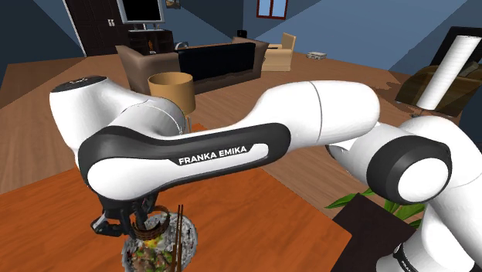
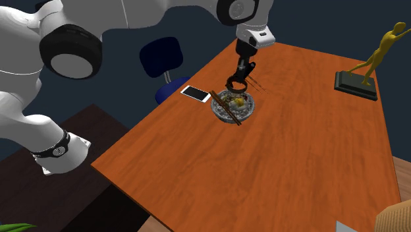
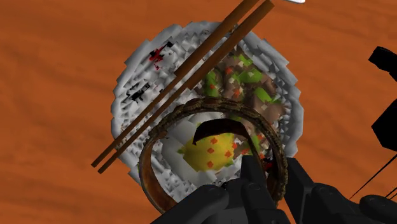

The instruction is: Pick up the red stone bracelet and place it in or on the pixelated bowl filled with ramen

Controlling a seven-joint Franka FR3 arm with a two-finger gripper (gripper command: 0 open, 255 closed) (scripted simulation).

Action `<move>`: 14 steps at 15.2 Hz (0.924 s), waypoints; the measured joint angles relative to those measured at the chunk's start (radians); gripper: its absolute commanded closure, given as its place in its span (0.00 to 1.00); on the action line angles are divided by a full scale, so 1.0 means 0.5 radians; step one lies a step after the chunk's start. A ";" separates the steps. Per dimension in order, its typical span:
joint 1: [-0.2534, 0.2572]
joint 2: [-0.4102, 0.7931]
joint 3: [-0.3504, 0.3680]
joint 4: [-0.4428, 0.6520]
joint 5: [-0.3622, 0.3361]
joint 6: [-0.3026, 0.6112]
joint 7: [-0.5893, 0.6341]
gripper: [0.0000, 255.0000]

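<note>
Gripper (image 3: 275, 183) clenched on the bracelet (image 3: 216, 104), one finger inside the band and one outside, pinching its side. The bracelet is a dark reddish-brown ring, held roughly level directly over the bowl (image 3: 137, 76), so the ramen toppings show through its opening. Contact between ring and food: cannot tell. The bowl is grey, blocky-edged, filled with yellow, green and brown bits. Two brown chopsticks (image 3: 184, 79) lie slanted across its rim, passing beside the ring. In the second exterior view the gripper (image 2: 240, 78) hangs pointing down from the arm with the bracelet (image 2: 235, 85) at its tip, just above the far side of the bowl (image 2: 220, 112). The bowl sits on an orange-brown wooden table (image 2: 283, 151). A white phone (image 2: 196, 93) lies flat just beside the bowl, a gold statue (image 2: 369, 62) stands well apart at a far corner, and a blue chair (image 2: 161, 59) sits beyond the table's edge.
</note>
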State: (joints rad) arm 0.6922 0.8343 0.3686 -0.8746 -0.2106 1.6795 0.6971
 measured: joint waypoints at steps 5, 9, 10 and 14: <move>-0.017 0.001 -0.001 -0.136 -0.004 0.132 0.013 1.00; -0.025 0.020 -0.005 -0.205 -0.010 0.218 0.017 1.00; -0.022 0.036 -0.008 -0.204 -0.013 0.234 0.018 1.00; -0.038 0.034 -0.009 -0.304 -0.017 0.328 0.023 1.00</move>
State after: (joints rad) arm 0.6732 0.8512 0.3642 -1.0264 -0.2189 1.8434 0.7085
